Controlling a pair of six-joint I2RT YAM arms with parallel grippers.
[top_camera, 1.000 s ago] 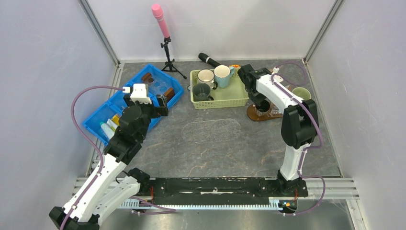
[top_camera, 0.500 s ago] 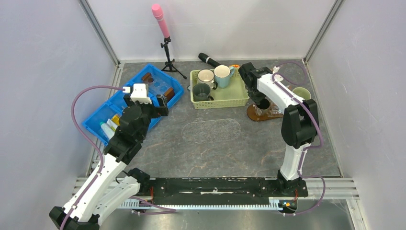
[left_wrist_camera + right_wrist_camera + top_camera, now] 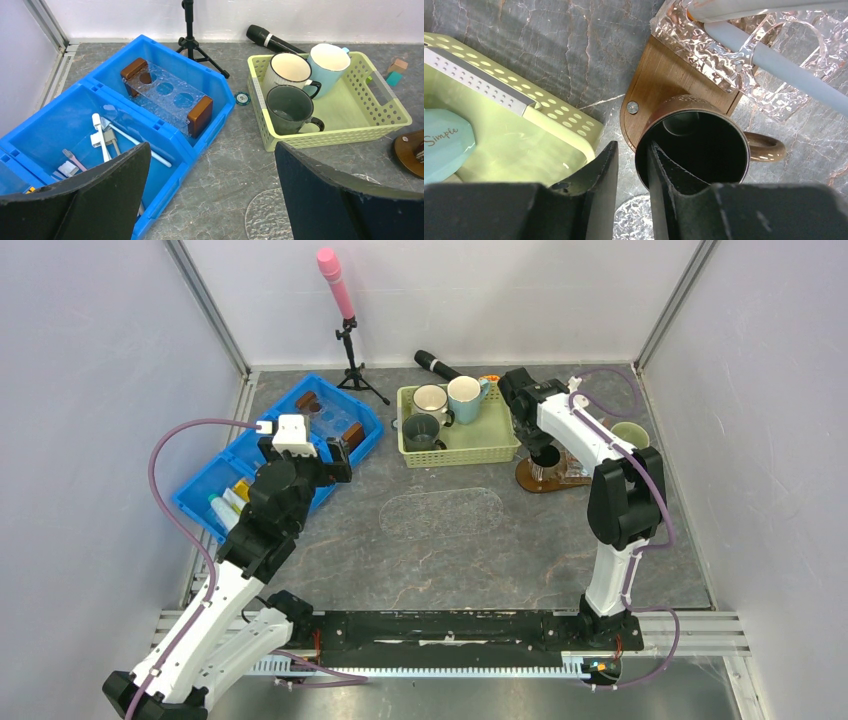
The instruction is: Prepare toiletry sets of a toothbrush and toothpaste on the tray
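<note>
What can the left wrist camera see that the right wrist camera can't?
Only the left wrist view shows the blue bin with toothbrushes, the tripod, the microphone and the dark mug. Only the right wrist view looks down into the brown mug on the tray, and shows the clear holder with a pale stick. Both show the green basket and some of the tray.

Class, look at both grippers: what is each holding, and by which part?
Left gripper: nothing, jaws wide open. Right gripper: jaws straddle the rim of the brown mug with a visible gap, so no grip.
</note>
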